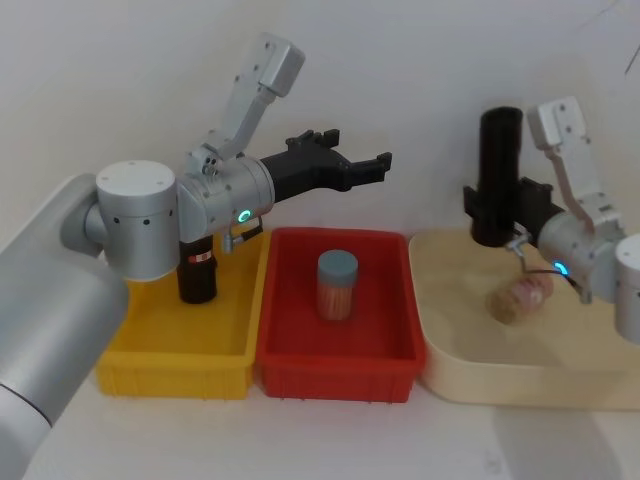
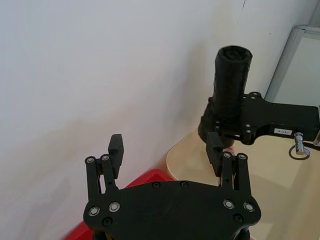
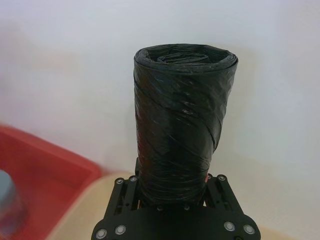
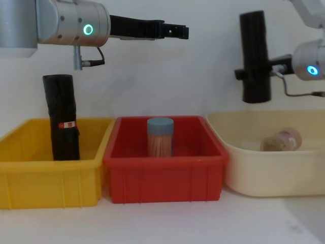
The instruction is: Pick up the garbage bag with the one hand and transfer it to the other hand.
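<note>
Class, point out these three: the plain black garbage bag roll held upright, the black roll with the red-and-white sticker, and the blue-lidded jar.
Plain black garbage bag roll [image 4: 254, 51]: chest view, mid-body.
Black stickered roll [image 4: 61, 119]: chest view, mid-body.
Blue-lidded jar [image 1: 337, 267]: head view, lid.

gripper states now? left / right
Left gripper: open, empty, raised above the red bin.
Right gripper: closed on the garbage bag, held upright over the beige tray.

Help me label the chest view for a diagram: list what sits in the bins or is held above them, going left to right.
Stickered black roll in the yellow bin → blue-capped jar in the red bin → garbage bag held upright by the right claw → tan jar lying in the cream bin.
</note>
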`<state>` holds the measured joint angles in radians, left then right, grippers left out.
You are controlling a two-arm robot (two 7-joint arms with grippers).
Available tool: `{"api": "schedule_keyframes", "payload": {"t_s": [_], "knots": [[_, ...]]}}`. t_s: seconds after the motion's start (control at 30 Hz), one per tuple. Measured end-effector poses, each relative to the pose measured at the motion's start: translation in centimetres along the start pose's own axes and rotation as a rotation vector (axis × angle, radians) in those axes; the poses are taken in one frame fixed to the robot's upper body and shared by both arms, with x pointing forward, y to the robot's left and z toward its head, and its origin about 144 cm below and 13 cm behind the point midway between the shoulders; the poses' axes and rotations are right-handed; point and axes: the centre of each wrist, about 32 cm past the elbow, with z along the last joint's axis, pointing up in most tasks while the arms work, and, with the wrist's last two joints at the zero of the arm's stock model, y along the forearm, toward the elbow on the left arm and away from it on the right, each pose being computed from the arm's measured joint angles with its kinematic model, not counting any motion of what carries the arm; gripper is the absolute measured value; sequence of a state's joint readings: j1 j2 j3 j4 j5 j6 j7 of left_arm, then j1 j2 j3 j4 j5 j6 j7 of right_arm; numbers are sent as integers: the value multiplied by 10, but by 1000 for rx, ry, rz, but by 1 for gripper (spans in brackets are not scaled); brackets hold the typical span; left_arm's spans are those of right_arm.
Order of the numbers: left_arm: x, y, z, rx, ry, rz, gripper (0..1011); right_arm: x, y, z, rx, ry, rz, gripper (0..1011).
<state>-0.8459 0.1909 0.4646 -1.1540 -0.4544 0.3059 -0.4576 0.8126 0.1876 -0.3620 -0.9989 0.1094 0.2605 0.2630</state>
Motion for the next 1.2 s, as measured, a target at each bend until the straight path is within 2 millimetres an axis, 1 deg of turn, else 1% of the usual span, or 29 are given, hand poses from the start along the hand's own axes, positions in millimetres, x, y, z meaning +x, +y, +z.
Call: {"api": "schedule_keyframes", "payload": {"t_s": [0.2, 0.23, 0.3, 0.33, 0.5, 0.53, 0.57, 0.63, 0.67, 0.73, 1.2], "knots": [[0, 0, 0, 0, 0, 0, 1001, 11, -6, -8, -46, -15, 6, 547], [0, 0, 0, 0, 0, 0, 1001, 12, -8, -9, -58, -19, 12, 596], [0, 0, 0, 0, 0, 0, 1002, 14, -9, -11, -68, -24, 17, 648], [0, 0, 0, 0, 0, 0, 1002, 15, -11, -13, -77, -28, 21, 695], [0, 0, 0, 0, 0, 0, 1002, 19, -14, -16, -97, -35, 31, 820], [0, 0, 0, 0, 0, 0, 1002, 19, -14, -16, -100, -36, 32, 874], [0, 0, 0, 0, 0, 0, 1002, 20, -15, -17, -106, -39, 35, 874], [0, 0, 0, 0, 0, 0, 1001, 20, -15, -18, -110, -41, 37, 922], [0, 0, 0, 0, 0, 0, 1002, 21, -16, -19, -115, -42, 39, 966], [0, 0, 0, 0, 0, 0, 1002, 22, -17, -19, -118, -43, 40, 1002], [0, 0, 0, 0, 0, 0, 1002, 24, -19, -22, -136, -49, 49, 999]]}}
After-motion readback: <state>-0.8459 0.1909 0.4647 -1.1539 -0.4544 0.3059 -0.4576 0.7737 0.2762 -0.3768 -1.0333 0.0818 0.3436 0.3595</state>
